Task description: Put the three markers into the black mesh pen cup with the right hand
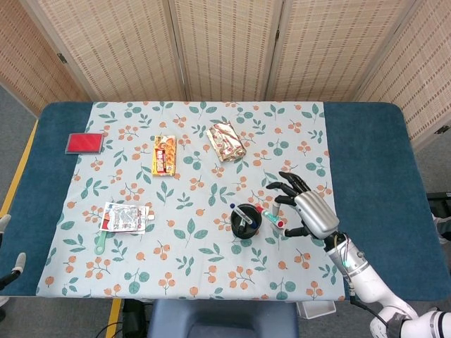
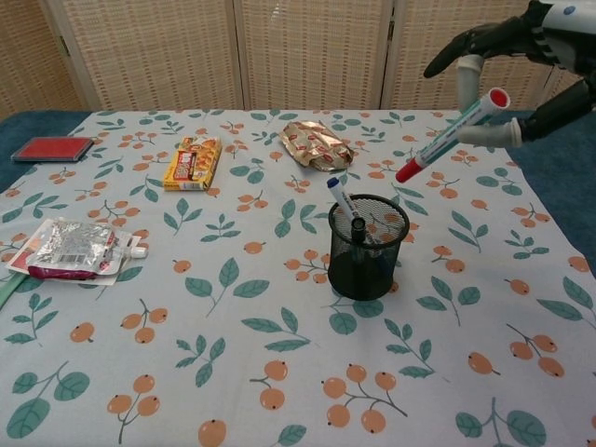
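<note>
Red-capped marker (image 2: 453,136) is pinched in the right hand (image 2: 521,56), tilted with its red tip pointing down-left, in the air above and just right of the black mesh cup (image 2: 367,246). Two markers (image 2: 343,202) already stand in the cup, near the middle of the tablecloth (image 2: 233,372). This looks like the last insert: the tip isn't over the rim yet. Next: shift left, steepen the tilt, lower into the opening, then let go. Left hand (image 1: 5,262) barely shows at the left edge; can't tell its state.
</note>
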